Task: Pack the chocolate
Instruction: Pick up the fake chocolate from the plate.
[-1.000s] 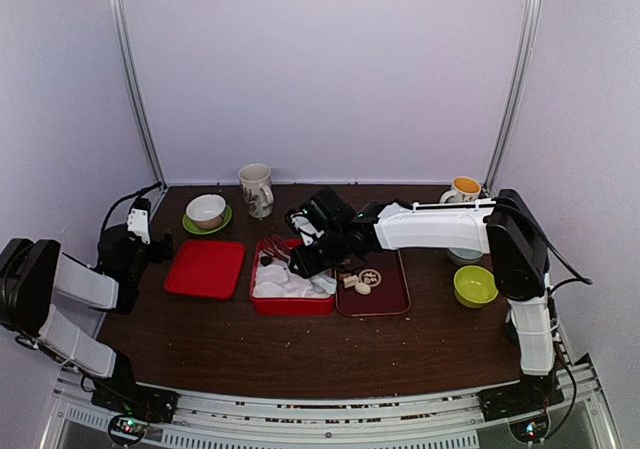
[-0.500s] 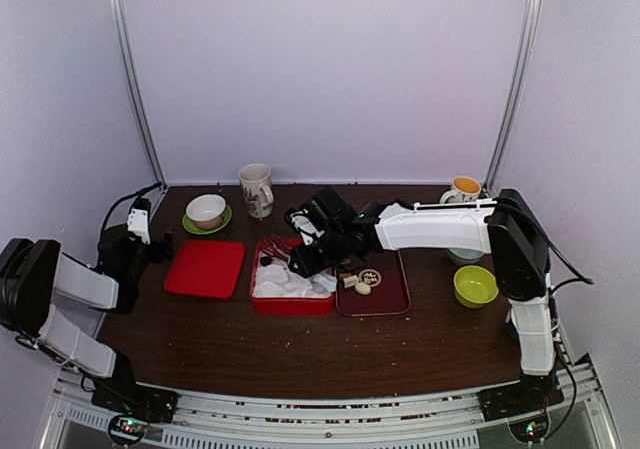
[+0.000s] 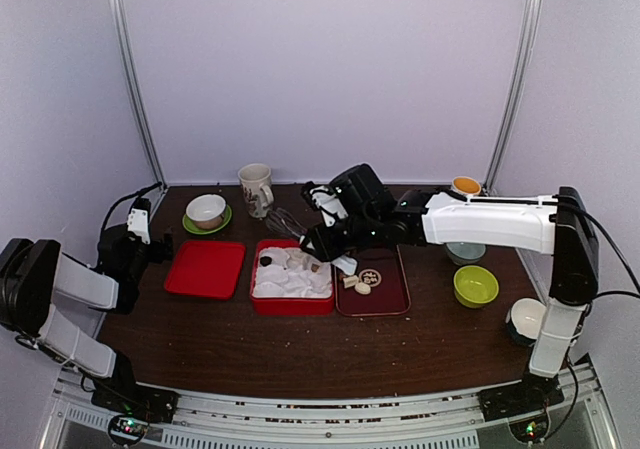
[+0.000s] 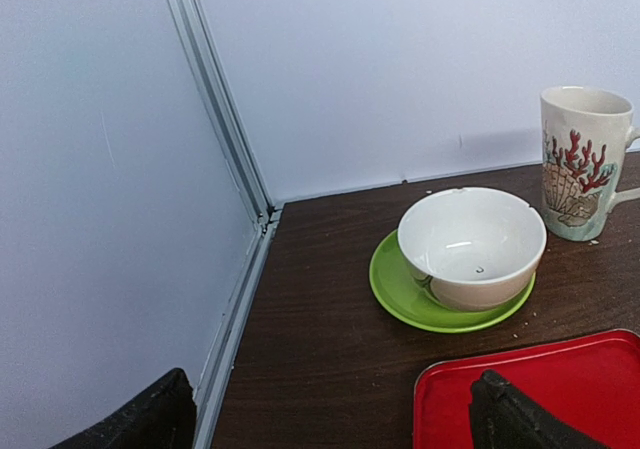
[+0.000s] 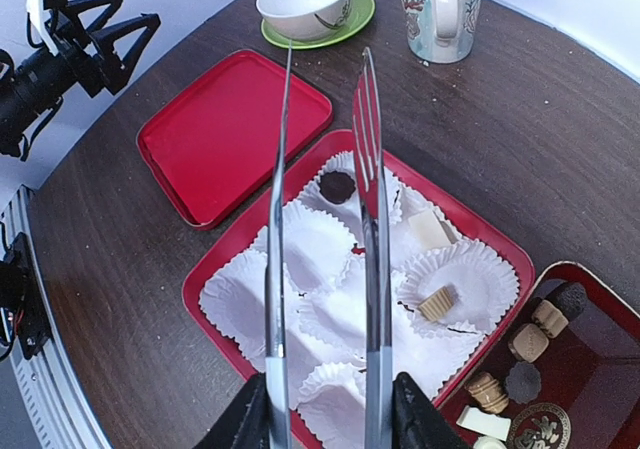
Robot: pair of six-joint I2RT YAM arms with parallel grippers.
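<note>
Here the right claw (image 5: 330, 424) is partly closed around the handle end of the metal tongs (image 5: 368, 199), held above the worktop (image 5: 560, 139). The two blades reach forward from the claw and stand slightly apart. Beneath them sits the red box (image 5: 225, 249), lined with white paper cups (image 5: 460, 269). Three pieces of chocolate (image 5: 437, 302) lie in those cups: a tan block just right of the blades, a cream one beyond it, and a dark round one between the blades, farther out. More pieces rest on the dark red tray (image 5: 590, 379), to the claw's right. The left claw (image 4: 325, 424) is spread wide, holding nothing. The red lid (image 4: 560, 389) lies under its right finger, with a bowl (image 4: 470, 244) on a green saucer (image 4: 400, 294) ahead and a mug (image 4: 580, 164) farther right.
</note>
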